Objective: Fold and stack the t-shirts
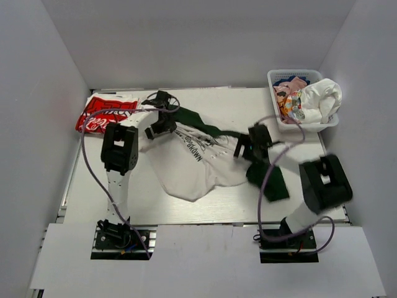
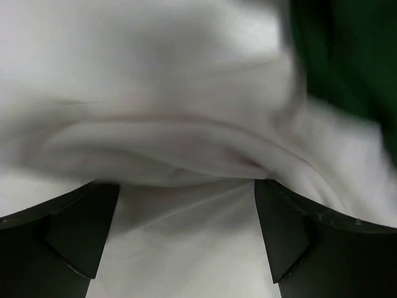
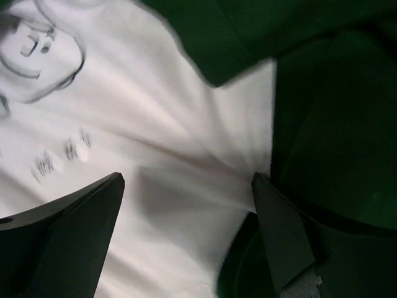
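Flattening looked the step in hand: crumpled white cotton t-shirt with cartoon boy and black text (image 1: 192,164) lay mid-table, tangled with its own dark green sleeves. Left gripper (image 2: 185,184) and right gripper (image 3: 187,177) hung spread at its opposite edges, pinching nothing. Each needed to nip the shirt's cloth.

1. You have two t-shirts out: one white printed tee (image 1: 195,167) with dark green sleeves (image 1: 268,180), one red-and-white tee (image 1: 102,115).
2. You have one basket (image 1: 295,71); its crumpled clothes (image 1: 316,99) can't be counted.
3. You have two arms: left arm (image 1: 119,152), right arm (image 1: 322,183).
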`<action>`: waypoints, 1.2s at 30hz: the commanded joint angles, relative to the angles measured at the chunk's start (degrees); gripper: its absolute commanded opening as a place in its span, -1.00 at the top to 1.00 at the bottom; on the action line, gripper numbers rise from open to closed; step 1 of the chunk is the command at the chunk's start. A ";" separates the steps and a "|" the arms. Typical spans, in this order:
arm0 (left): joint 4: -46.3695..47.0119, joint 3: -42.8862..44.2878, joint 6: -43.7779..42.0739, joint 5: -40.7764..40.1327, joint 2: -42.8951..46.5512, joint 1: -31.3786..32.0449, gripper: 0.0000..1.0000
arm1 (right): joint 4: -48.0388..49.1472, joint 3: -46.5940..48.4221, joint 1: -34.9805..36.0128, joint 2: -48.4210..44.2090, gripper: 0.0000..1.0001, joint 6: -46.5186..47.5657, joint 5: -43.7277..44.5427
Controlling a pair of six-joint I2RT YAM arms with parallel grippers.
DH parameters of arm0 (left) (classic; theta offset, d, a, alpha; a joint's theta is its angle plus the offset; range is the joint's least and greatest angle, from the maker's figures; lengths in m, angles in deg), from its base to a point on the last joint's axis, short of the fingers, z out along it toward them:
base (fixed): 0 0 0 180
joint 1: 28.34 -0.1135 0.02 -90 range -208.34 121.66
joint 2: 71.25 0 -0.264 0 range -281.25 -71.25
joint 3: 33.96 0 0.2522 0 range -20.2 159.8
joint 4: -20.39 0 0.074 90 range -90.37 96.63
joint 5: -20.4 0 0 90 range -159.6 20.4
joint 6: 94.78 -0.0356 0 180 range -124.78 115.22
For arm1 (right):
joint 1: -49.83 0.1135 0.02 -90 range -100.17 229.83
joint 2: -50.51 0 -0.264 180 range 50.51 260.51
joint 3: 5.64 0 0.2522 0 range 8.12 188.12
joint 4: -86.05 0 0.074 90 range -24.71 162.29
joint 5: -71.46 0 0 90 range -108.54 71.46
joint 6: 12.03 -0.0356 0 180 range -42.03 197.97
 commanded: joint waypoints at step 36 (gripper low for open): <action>0.29 -0.03 -5.12 -6.28 -1.14 -0.63 -1.00 | -29.70 50.00 9.60 27.84 -0.81 13.29 24.09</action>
